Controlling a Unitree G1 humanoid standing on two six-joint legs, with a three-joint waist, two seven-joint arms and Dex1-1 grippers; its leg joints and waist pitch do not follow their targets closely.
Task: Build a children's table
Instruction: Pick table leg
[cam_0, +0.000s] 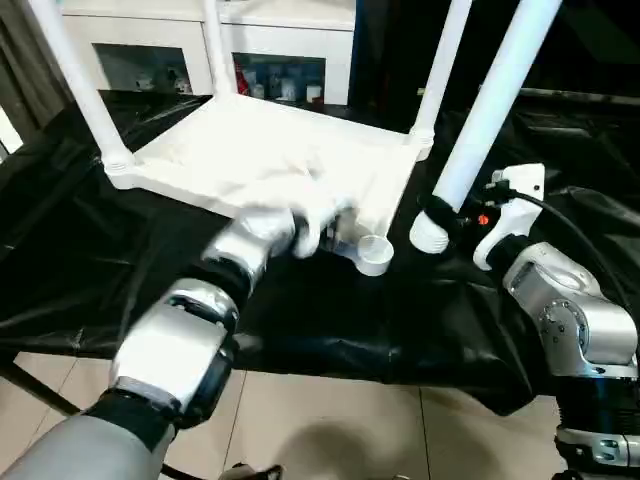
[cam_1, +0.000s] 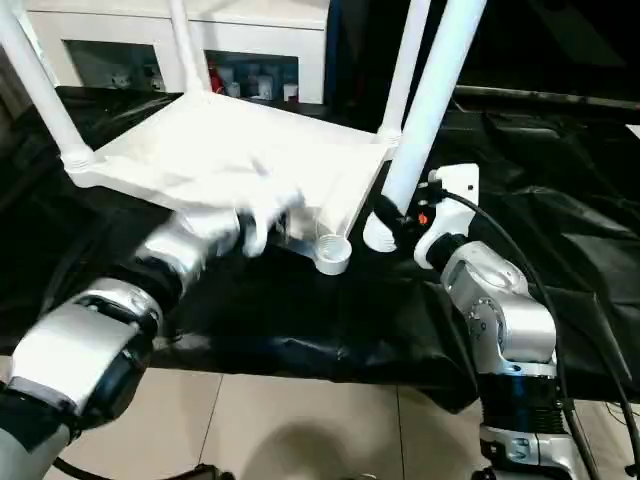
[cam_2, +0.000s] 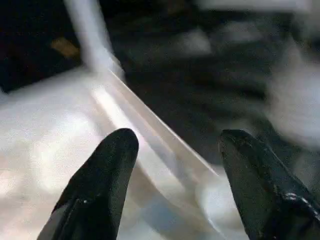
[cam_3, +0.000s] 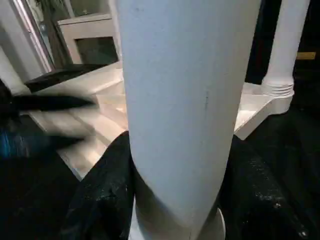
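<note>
We note the tabletop (cam_0: 270, 150) lying upside down on the black sheet (cam_0: 330, 320), ribbed underside up, in front of the white cabinet (cam_0: 200, 40). Three legs already stand in corner sockets: near left, far left, far right (cam_0: 440, 65). The near-right socket (cam_0: 375, 252) is empty and faces up.

Handling judgement: the top looks like a light, stiff plastic shell, probably smooth and liable to slide on the sheet when pushed. Its rim and ribs give the best hold. The legs are rigid tubes, smooth, best gripped near the lower end for control of the tip.

Left side: the left gripper (cam_2: 175, 165) sits at the near edge of the tabletop, just beside the empty socket. Its black fingers (cam_2: 105, 175) stand well apart, in the air above the rim; we judge nothing is held.

Right side: the right gripper (cam_3: 175, 180) is closed around the fourth leg (cam_0: 490, 120) close to its lower end, fingers (cam_3: 107, 195) pressing on either side of the tube. The leg leans up and away, its foot end (cam_0: 430, 235) low over the sheet, just beside the empty socket but not yet in it.

Judgement: seating needs the tube brought upright over the socket while the top is steadied.
</note>
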